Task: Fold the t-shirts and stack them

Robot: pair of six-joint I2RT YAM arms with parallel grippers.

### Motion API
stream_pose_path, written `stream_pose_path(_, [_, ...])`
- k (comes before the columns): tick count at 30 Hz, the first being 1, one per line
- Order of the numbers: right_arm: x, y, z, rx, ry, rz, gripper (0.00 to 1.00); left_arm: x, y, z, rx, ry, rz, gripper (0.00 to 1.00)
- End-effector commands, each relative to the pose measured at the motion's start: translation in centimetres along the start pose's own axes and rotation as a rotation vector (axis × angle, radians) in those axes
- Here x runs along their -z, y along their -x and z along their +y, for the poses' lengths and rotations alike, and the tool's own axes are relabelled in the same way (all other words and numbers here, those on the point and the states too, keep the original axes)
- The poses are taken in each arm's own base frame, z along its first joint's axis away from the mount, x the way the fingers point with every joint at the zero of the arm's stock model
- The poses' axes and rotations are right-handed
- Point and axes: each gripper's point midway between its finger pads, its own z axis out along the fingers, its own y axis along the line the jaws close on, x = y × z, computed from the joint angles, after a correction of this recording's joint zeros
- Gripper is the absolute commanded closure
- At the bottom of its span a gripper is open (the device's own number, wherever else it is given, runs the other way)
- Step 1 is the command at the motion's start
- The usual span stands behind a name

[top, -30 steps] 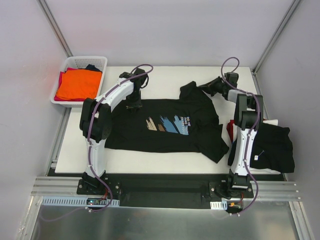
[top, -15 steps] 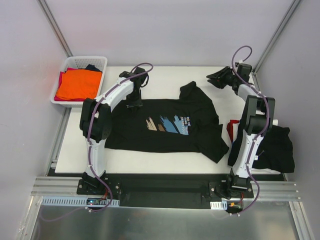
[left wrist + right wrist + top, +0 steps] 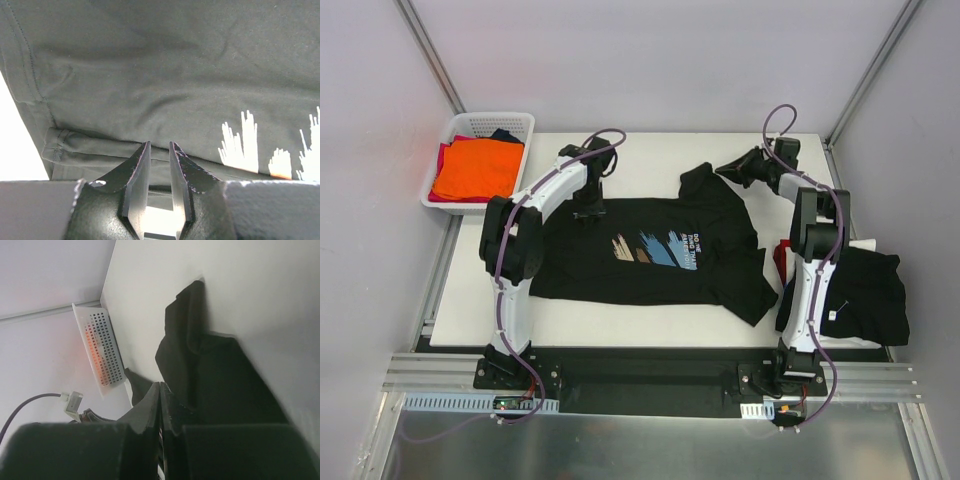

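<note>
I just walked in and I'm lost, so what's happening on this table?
Two robot arms are working on a printed black t-shirt spread flat on the table. The left hand sits at its far edge, fingers slightly apart; the right hand is shut and empty beside the far sleeve. More shirts wait in the basket.

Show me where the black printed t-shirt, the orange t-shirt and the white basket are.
black printed t-shirt (image 3: 655, 250), top external view, on its chest print.
orange t-shirt (image 3: 477, 168), top external view, on its middle.
white basket (image 3: 495, 119), top external view, on its far rim.
</note>
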Motion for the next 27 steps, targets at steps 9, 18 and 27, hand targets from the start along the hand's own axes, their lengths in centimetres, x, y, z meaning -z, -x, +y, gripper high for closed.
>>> stream_pose_path(9, [-1.6,-2.1,2.2,0.031,0.041,0.086,0.99,1.1,0.6,-0.8,0.020,-0.024,-0.018,0.78])
stream_pose_path(18, [-3.9,-2.7,-0.6,-0.005,-0.011,0.106,0.99,1.0,0.4,-0.4,0.005,-0.009,-0.018,0.78])
stream_pose_path(27, [-3.8,-2.3,-1.7,-0.002,-0.066,0.075,0.99,1.3,0.5,-0.1,-0.015,-0.003,-0.031,0.78])
